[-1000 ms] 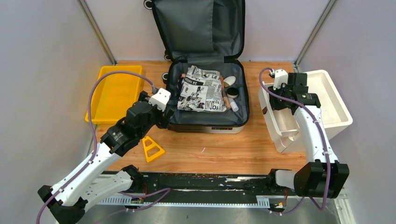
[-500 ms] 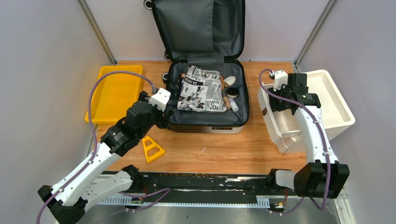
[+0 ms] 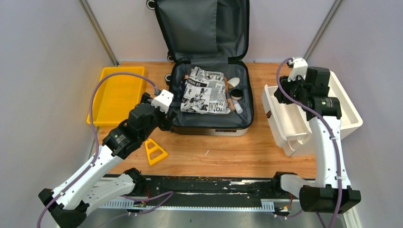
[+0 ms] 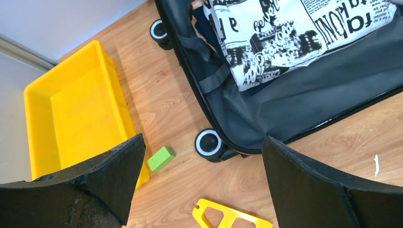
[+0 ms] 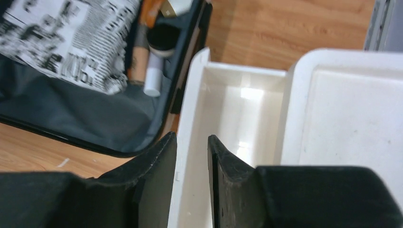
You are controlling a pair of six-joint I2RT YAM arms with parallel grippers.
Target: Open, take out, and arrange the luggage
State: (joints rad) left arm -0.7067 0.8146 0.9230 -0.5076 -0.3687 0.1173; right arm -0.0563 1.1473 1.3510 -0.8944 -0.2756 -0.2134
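The luggage (image 3: 211,119) lies open at the back middle of the table, its lid (image 3: 204,28) leaning on the wall. In its dark grey lining (image 4: 309,95) lie a newspaper-print cloth (image 3: 205,90), small tubes (image 3: 233,102) and a black jar (image 3: 236,94). My left gripper (image 4: 203,140) hangs wide open above the front left wheel (image 4: 208,143), holding nothing. Raised above the left wall of the white bin (image 5: 332,118), my right gripper (image 5: 191,137) has its jaws a narrow gap apart, and nothing sits between them.
A yellow tray (image 3: 116,95) stands left of the luggage, with a green block (image 4: 160,158) beside its near corner. A flat yellow triangular piece (image 3: 155,151) lies on the wood in front of the left arm. The white bin (image 3: 344,109) fills the right side.
My right arm has lifted above the bin's left wall, its jaws parting slightly. The bin shifted a little. The left arm has stayed still.
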